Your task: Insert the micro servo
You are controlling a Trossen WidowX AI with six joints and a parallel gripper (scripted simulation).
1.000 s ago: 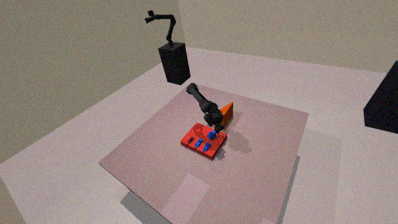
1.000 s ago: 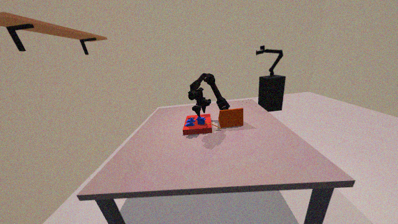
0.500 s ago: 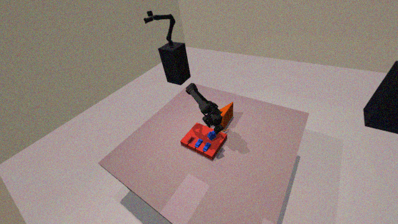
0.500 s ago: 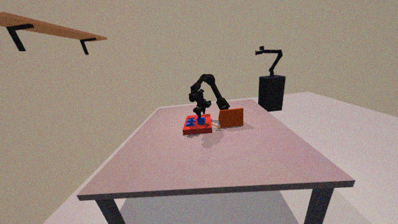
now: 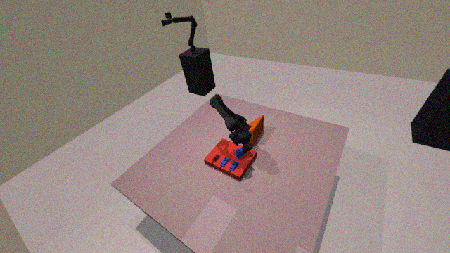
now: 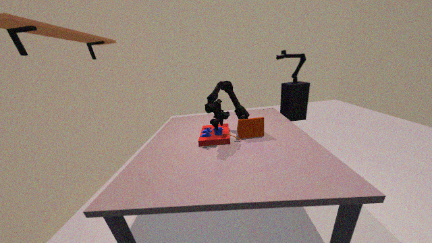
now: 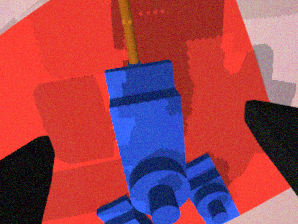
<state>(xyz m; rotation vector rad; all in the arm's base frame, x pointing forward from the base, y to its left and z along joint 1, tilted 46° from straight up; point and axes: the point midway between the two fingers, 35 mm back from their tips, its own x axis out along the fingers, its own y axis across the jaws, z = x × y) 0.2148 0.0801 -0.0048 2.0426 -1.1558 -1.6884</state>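
Blue loose micro servo [image 5: 239, 152] [image 6: 218, 131] [image 7: 148, 127] on my red deck [image 5: 242, 173] [image 6: 214, 142] [image 7: 235, 145], long axis near twelve-to-six in the wrist view, shaft end at six, orange cable [image 7: 131, 42] towards twelve, two seated servos [image 5: 229, 164] in the deck's pockets, marked pocket [image 5: 216, 159] unfilled, gripper [image 5: 242, 145] [image 6: 219, 125] [image 7: 150, 127] jaws released, spread either side.

In the wrist view the two fingers run out of the picture at its sides, so only their ends show. Two seated servos [image 7: 212, 192] [image 7: 122, 212] are partly hidden behind the loose servo [image 7: 150, 125], and the lower one is also cut off by the bottom edge. The cable [image 7: 129, 32] leaves at the top, its far end out of sight. From above, the arm [image 5: 228, 117] hides part of the orange block [image 5: 258, 128]. In the exterior view the seated servos blur together, the pocket is too small to make out, and the shelf [image 6: 50, 30] is cut off at the left.
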